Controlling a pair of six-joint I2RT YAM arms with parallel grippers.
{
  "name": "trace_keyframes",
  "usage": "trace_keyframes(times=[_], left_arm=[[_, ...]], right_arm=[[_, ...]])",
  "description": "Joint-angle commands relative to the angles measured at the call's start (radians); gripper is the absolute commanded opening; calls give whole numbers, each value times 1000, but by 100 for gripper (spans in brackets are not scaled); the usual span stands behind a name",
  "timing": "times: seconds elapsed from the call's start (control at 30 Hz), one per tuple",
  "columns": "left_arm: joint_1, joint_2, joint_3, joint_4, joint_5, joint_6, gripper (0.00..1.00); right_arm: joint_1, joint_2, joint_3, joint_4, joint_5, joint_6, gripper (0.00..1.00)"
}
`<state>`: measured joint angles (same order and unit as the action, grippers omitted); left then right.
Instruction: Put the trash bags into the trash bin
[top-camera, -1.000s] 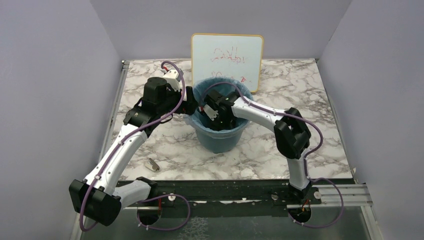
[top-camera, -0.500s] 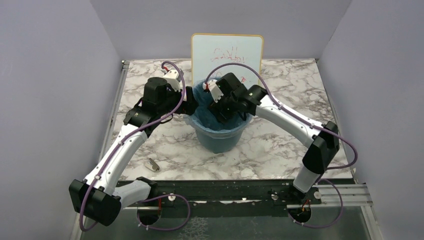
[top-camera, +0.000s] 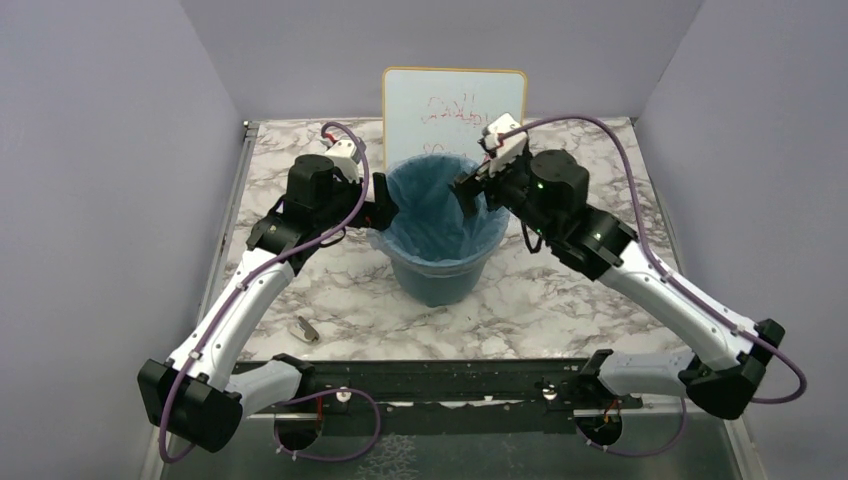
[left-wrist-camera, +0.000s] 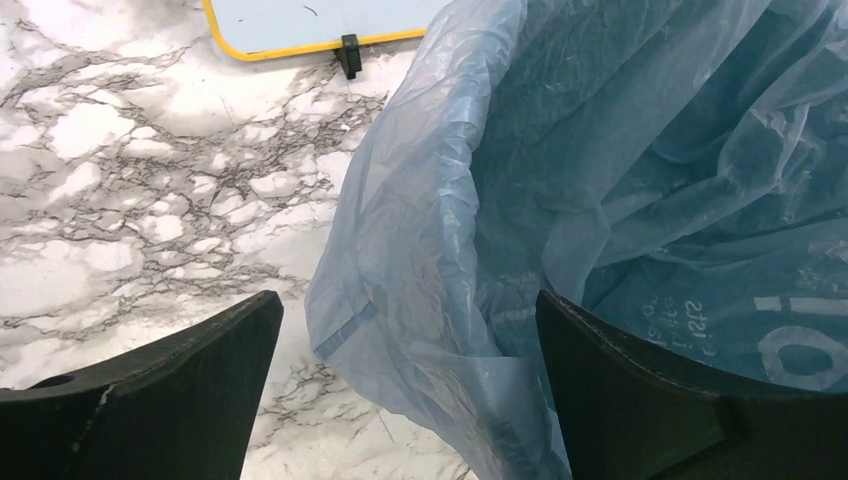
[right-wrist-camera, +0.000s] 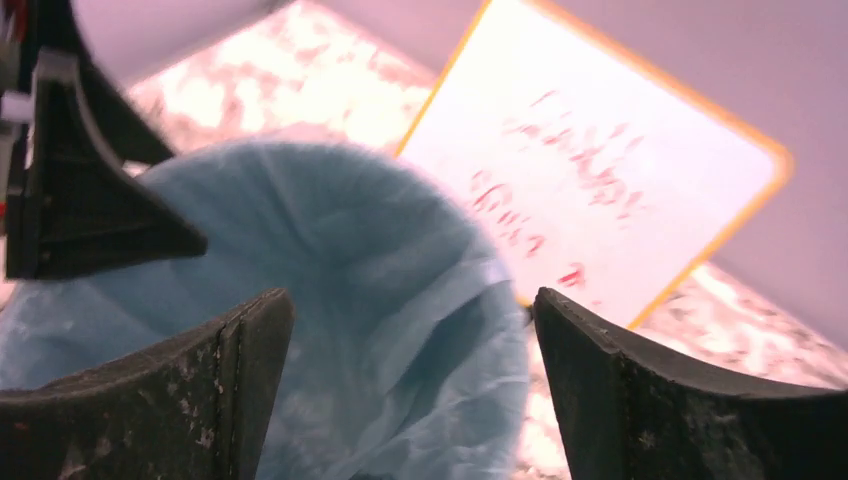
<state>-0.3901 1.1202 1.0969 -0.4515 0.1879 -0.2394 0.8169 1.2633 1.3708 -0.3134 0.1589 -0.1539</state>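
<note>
The bag (top-camera: 432, 212) lines the bin (top-camera: 437, 278); my left gripper (left-wrist-camera: 405, 385) straddles its folded rim, jaws apart, my right gripper (right-wrist-camera: 410, 375) gapes above

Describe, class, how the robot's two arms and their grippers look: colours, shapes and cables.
Both arms have white link shells with bulky black joint housings, and a purple cable looping along each. The left gripper and right gripper end in broad, black, wedge-shaped fingers; the right's look scuffed.

Right pincer (top-camera: 470, 196) now clear of the trash bin (top-camera: 436, 270), at its right rim. Its jaws stand wider; the arm's elbow lies lower.
</note>
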Motion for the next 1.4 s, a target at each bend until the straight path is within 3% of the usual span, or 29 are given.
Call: trace_keyframes(times=[0.0,0.27,0.4,0.47,0.57,0.63,0.83,0.93,1.37], left_arm=[[-1,-43,29,9,-85,-40,99],[-1,-215,-37,146,-399,-171,99],[-1,-310,-137,238,-557,-141,99],[-1,-314,-158,223,-639,-119,99],[1,-233,-120,108,-766,-109,99],[13,-167,-54,27,-785,-109,99],[56,-90,-34,16,-672,-154,99],[56,-91,-23,-3,-720,-239,99],[55,-138,-45,-7,-804,-242,99]], right_arm=[[0,-138,-164,381,329,-76,99],[1,-267,-413,814,727,-385,100],[-6,-275,-493,859,798,-365,100],[-63,-263,-479,736,830,-178,100],[-327,-252,-393,273,540,316,100],[-513,-249,-394,175,307,463,100],[-565,-157,-311,78,63,460,100],[-565,-112,-259,35,-20,439,100],[-565,-66,-247,73,-58,421,100]])
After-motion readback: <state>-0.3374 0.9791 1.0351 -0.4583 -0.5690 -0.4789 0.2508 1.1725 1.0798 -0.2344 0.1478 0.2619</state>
